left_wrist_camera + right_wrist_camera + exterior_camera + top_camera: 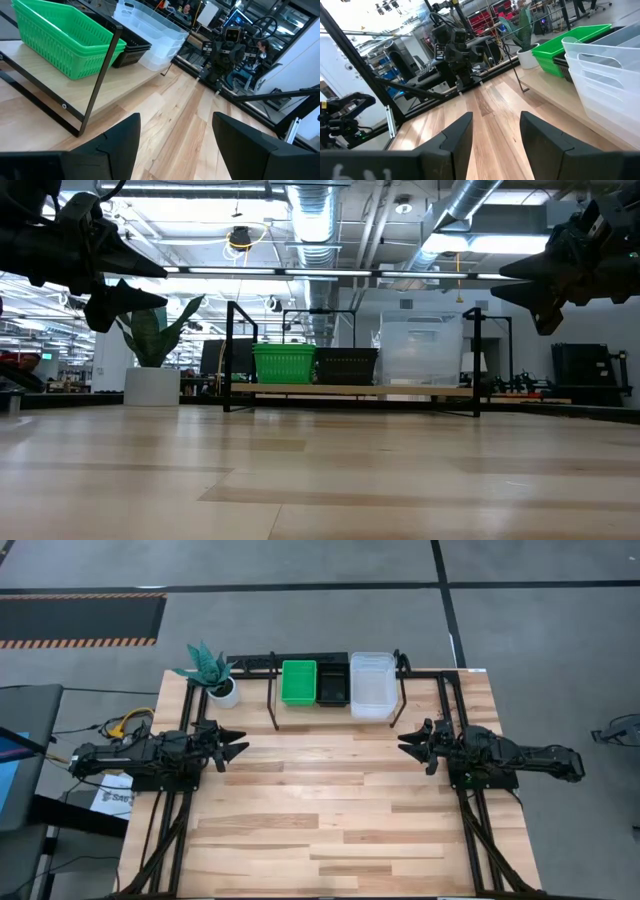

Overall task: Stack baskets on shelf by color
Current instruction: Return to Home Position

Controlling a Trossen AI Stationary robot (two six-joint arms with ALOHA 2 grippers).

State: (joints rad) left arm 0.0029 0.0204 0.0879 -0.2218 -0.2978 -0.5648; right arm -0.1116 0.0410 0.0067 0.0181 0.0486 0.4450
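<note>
On shelf [400,390], 3 basket stacks [332,690], left gripper [240,743], right gripper [405,747] splayed

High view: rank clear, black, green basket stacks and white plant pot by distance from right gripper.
1. Clear translucent plastic baskets, right end of wooden shelf.
2. Black mesh baskets, middle.
3. Bright green plastic baskets, left part.
4. White plant pot, past shelf's left end.

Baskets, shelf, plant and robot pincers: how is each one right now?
green baskets: stacked upright on the shelf
black baskets: stacked on the shelf, between green and clear
clear baskets: stacked upright on the shelf
shelf: standing, holding all three stacks
plant pot: upright on the table, beside the shelf
left pincer: open, empty, above the table
right pincer: open, empty, above the table
</note>
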